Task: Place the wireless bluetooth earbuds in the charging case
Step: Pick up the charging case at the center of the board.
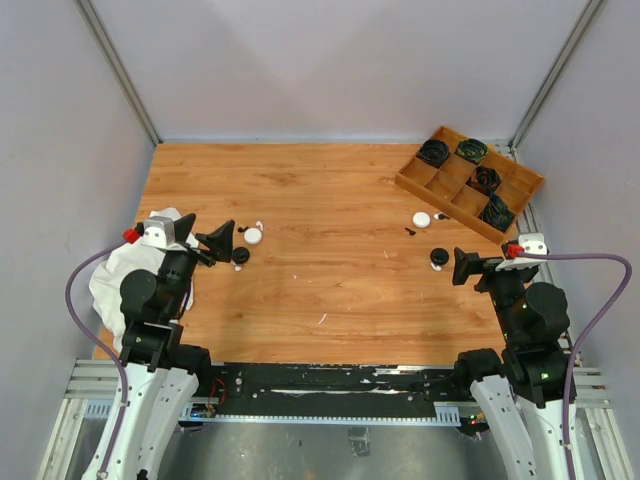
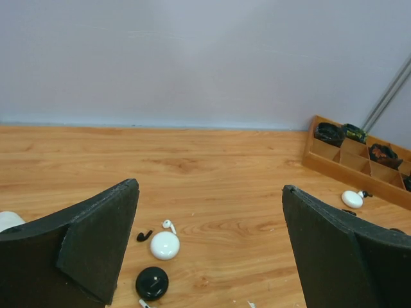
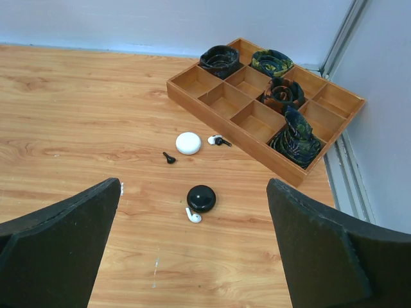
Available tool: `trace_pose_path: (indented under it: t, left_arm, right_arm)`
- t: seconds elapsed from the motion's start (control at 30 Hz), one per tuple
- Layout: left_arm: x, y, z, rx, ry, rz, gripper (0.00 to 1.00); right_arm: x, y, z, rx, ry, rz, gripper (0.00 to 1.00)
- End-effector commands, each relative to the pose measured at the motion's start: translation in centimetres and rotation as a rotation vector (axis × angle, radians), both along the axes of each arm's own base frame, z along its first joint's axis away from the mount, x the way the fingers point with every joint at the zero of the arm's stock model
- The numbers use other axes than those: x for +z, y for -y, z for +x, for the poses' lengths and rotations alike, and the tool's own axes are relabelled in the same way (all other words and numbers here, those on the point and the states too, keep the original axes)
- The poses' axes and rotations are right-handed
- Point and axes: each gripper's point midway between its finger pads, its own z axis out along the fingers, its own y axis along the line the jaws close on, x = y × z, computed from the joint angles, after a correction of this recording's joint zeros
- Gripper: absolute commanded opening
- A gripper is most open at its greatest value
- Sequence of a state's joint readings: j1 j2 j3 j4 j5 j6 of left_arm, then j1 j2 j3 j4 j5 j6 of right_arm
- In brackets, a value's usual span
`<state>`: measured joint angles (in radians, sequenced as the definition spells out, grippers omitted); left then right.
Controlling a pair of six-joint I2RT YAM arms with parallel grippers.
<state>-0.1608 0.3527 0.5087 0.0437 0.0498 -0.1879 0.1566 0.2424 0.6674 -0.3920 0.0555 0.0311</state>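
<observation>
Hovers high over the table [image 1: 330, 300] with the left gripper [image 2: 210, 186] spread wide and nothing in it. Same with the right gripper [image 3: 192, 183]: fingers far apart, nothing held. Likely wide like that to be ready to pinch something tiny. Just ahead of the left gripper: a left white case [image 2: 165, 245] and a left black case [image 2: 152, 283], close together, both looking shut. Right by that white case, a left white earbud [image 2: 169, 225] and a left black earbud [image 2: 144, 236], loose on the wood and not in any case yet. Ahead of the right gripper, much the same little set: a right white case [image 3: 188, 142] farther off and a right black case [image 3: 201, 197] nearer. A right white earbud [image 3: 192, 216] just beside that black case, a right black earbud [image 3: 169, 157] just beside that white case, and an earbud pair [image 3: 212, 140], one white and one black, between the white case and the tray [image 3: 218, 122]. One set in front of each arm, so probably one for each arm to reach. Tray tucked into the far right corner with dark rolls [image 3: 219, 58] in some boxes, out of the way and seemingly no part of this job. White cloth [image 1: 110, 280] bunched beside the left arm, off to the side too. No earbud put away so far. Probably needs a case opened first, then a careful pinch on each earbud: small, smooth, easy to flick away.
</observation>
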Motion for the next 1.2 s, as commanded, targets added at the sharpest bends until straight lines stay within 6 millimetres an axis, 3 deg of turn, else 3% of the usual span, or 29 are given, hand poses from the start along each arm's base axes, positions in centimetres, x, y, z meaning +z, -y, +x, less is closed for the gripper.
trace_pose_path:
  t: [0.0, 0.2, 0.67, 0.9, 1.17]
  left_arm:
    - [0.4, 0.6, -0.1, -0.031, 0.012, -0.005, 0.99]
    - [0.8, 1.5, -0.1, -0.077, 0.003, 0.006, 0.99]
    - [-1.1, 3.7, 1.1, -0.183, -0.164, -0.061, 0.99]
    - [-2.7, 5.3, 1.2, -0.260, -0.237, -0.038, 0.99]
    - [-4.6, 6.2, 1.0, -0.300, -0.284, 0.041, 0.99]
  right_arm:
    - [0.6, 1.3, 0.3, -0.072, 0.025, 0.025, 0.99]
    - [-0.5, 1.6, 0.8, -0.111, -0.026, 0.067, 0.99]
    - [-3.9, 0.5, 3.0, -0.113, -0.280, 0.125, 0.99]
    - [-8.4, -0.5, 5.1, -0.095, -0.500, 0.109, 0.99]
    - [-14.3, 0.2, 7.7, -0.157, -0.671, 0.066, 0.99]
